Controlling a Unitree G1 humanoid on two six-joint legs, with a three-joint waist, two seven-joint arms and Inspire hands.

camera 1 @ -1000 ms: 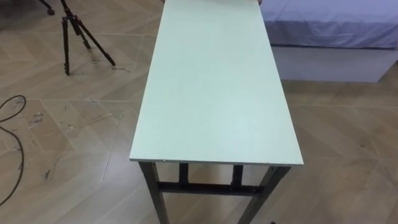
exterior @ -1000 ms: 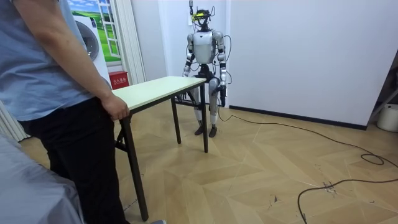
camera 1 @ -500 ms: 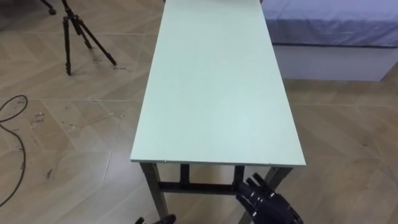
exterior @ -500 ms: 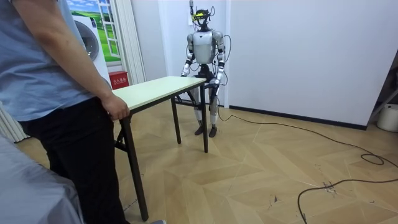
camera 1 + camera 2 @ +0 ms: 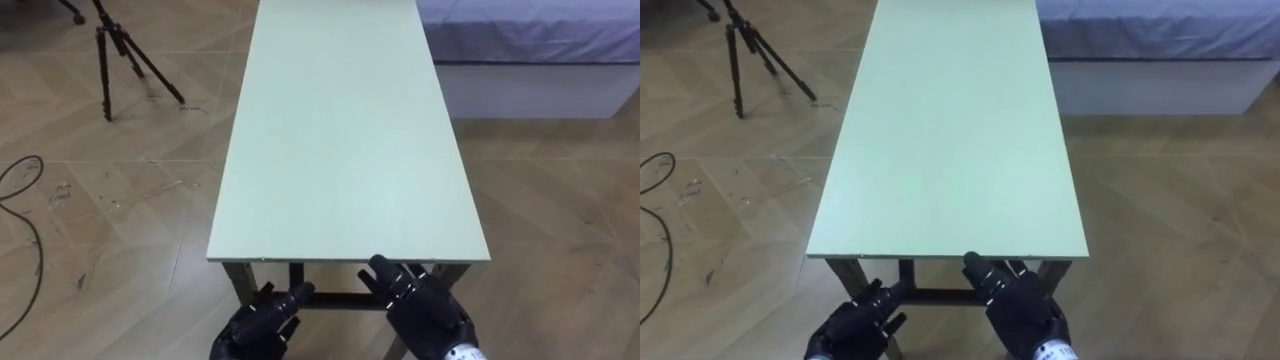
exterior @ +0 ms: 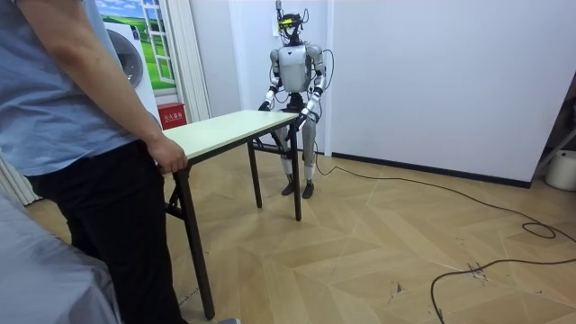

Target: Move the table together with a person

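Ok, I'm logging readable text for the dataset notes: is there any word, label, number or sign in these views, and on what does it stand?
red box on the floor behind the table: white characters, too small to read.
wall picture above it: no legible text.
The table top, the tripod and the bed: no print to be seen.

My left hand [image 5: 258, 325] and right hand [image 5: 425, 315] are black. Just ahead of them the table [image 5: 340, 140] is pale green on a black frame. The floor [image 5: 110, 210] to either side is brown herringbone wood.
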